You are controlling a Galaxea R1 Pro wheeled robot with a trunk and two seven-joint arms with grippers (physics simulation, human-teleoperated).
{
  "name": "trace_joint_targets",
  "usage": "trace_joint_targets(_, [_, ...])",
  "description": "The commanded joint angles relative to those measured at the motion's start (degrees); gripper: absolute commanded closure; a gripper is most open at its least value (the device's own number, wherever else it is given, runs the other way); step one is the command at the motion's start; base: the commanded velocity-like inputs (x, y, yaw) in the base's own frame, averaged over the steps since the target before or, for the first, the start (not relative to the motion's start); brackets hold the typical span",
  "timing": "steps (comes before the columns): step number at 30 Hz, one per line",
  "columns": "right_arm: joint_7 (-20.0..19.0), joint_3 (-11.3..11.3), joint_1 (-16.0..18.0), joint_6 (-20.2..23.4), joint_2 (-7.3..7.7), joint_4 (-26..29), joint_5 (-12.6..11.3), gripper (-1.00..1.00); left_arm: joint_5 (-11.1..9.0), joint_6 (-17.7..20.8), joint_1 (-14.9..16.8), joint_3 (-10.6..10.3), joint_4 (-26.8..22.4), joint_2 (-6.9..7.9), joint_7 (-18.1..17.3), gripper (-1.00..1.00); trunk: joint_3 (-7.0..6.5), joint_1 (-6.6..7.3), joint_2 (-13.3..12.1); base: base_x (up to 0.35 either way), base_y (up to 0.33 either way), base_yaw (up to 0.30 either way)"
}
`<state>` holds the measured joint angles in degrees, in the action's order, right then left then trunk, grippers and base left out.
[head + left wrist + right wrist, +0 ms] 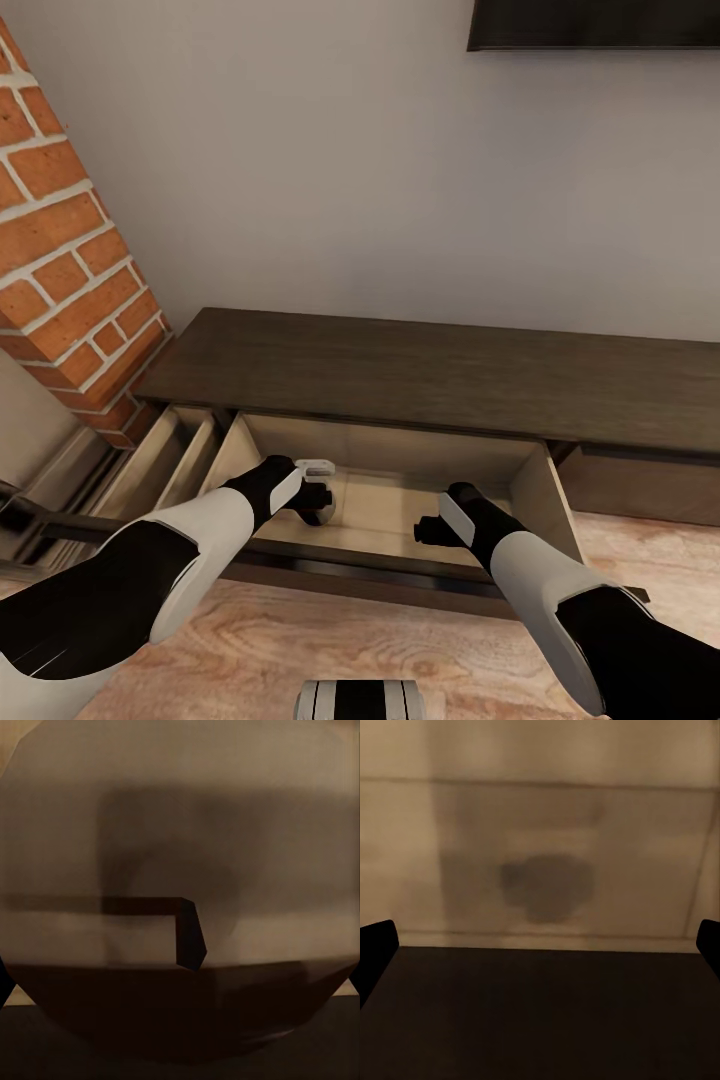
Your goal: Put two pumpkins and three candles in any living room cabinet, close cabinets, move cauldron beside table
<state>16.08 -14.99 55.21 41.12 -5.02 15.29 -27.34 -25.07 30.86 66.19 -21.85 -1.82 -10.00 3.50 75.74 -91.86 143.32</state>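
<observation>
Cabinet (pixel 440 375) drawer open; left tool (pixel 318 500) grips candle (pixel 180 832); right tool (pixel 540 945) spread, empty.

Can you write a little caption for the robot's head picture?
Both arms reach into the cabinet's open drawer.

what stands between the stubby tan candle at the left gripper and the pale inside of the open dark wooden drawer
Nothing visible. The stubby tan candle at the left gripper is within the open dark wooden drawer's walls, over its pale floor; the right gripper hangs apart beside it.
</observation>
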Motion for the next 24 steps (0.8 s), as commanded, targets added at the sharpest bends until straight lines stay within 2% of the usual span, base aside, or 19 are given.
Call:
trace_joint_targets(1, [0.44, -0.39, 0.01, 0.19, 0.02, 0.09, -0.61, -1.00, -0.58, 0.31, 0.00, -0.28, -0.11, 0.00, 0.37, 1.00, 0.04, 0.01, 0.02, 0.000, 0.000, 0.000])
trace_joint_targets(24, [0.44, -0.39, 0.05, 0.19, 0.04, 0.09, -0.61, -1.00, -0.60, 0.34, -0.01, -0.23, -0.11, 0.00, 0.37, 1.00, 0.60, 0.01, 0.02, 0.000, 0.000, 0.000])
